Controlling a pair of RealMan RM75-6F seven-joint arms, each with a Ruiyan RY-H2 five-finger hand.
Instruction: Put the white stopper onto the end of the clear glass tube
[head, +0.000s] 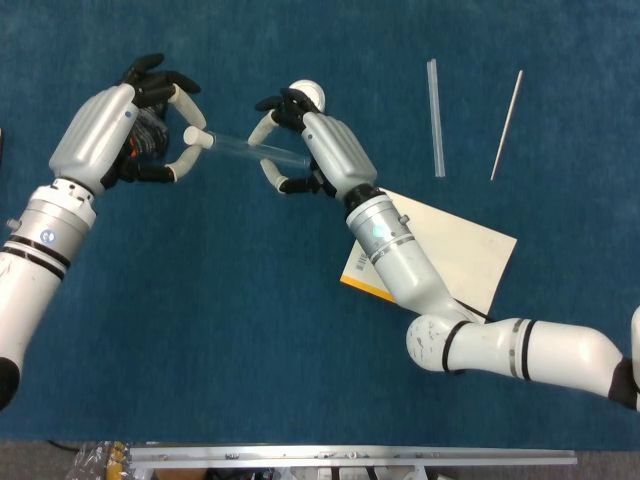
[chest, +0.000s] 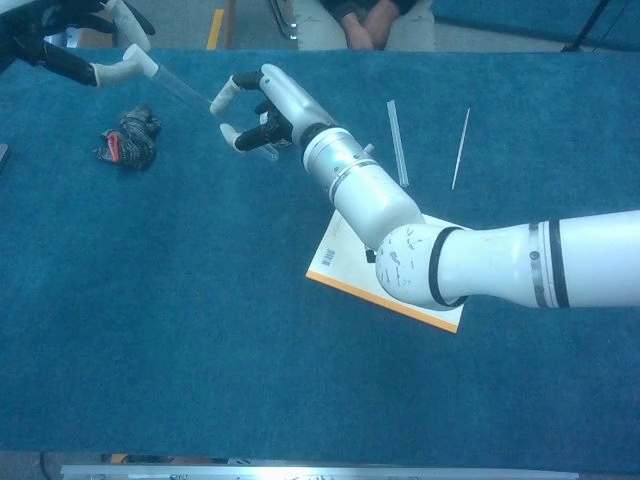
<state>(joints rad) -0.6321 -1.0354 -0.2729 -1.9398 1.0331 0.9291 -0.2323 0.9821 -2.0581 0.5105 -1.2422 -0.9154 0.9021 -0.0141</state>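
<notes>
In the head view, the clear glass tube (head: 255, 151) runs nearly level between the two hands, above the blue table (head: 220, 330). The right hand (head: 318, 150) grasps its right portion, fingers curled round it. The white stopper (head: 195, 137) sits against the tube's left end, pinched in the fingertips of the left hand (head: 112, 130) (whether it is pushed in cannot be told). Behind that hand lies a dark crumpled object (head: 147, 132). A round white object (head: 306, 95) shows just past the right hand. In the chest view, the left hand (chest: 70, 40) grips the stopper (chest: 135, 68) at the upper left, the tube (chest: 185, 93) slants down to the right hand (chest: 265, 115), and a book (chest: 350, 265) lies under the right forearm.
</notes>
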